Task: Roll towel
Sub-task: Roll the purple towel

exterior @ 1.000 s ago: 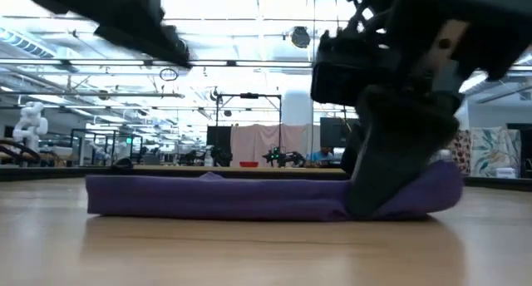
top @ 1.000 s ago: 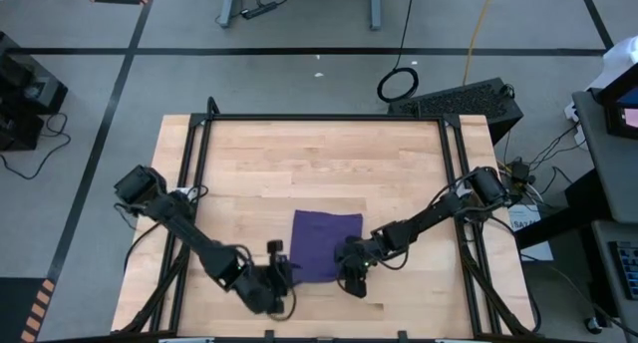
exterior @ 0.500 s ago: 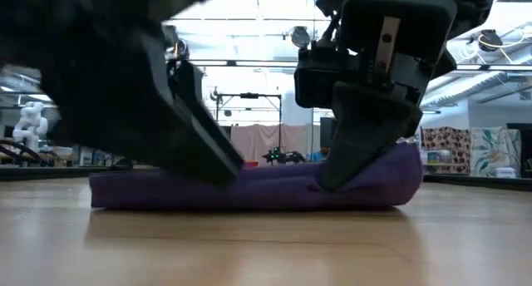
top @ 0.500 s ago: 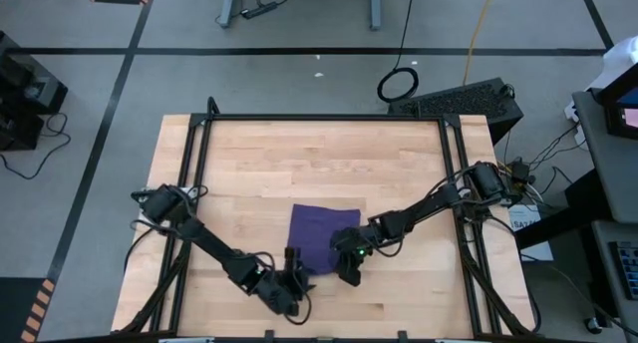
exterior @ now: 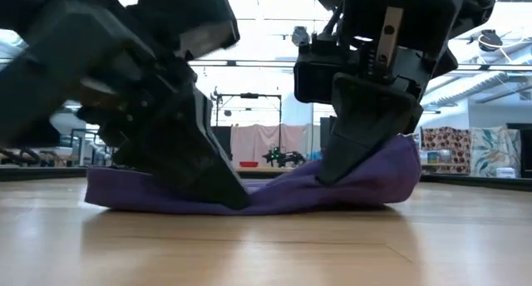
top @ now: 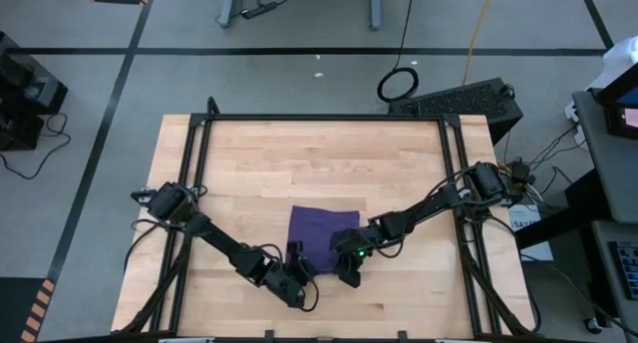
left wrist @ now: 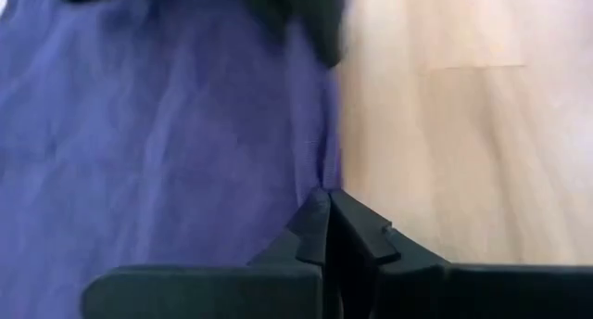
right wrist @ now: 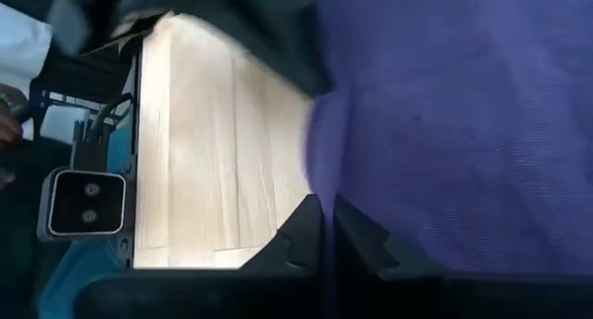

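Wooden table. Purple towel, lying flat near the table's front edge. Left gripper, fingers pressed together, pinching the towel's front edge, well in from the left corner. Right gripper, likewise closed, pinching the front edge in from the right corner, lifted slightly off the table.

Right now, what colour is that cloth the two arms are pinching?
Plain purple towel, no pattern; clearest in the high view.
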`<move>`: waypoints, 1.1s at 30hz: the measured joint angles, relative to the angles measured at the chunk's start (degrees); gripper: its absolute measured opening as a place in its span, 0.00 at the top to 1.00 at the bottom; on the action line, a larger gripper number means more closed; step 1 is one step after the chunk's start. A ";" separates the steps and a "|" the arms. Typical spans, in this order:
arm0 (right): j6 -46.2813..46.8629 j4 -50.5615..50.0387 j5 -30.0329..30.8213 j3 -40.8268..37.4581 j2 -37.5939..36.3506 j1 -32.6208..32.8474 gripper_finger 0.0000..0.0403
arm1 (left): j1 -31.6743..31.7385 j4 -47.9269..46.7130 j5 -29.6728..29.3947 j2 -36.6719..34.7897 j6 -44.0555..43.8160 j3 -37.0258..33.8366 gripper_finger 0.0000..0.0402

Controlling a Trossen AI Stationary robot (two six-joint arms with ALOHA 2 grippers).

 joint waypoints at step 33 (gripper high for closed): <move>-26.01 0.97 50.19 0.07 1.13 26.84 0.51 | 10.97 -2.24 30.01 -5.01 -17.69 -0.07 1.00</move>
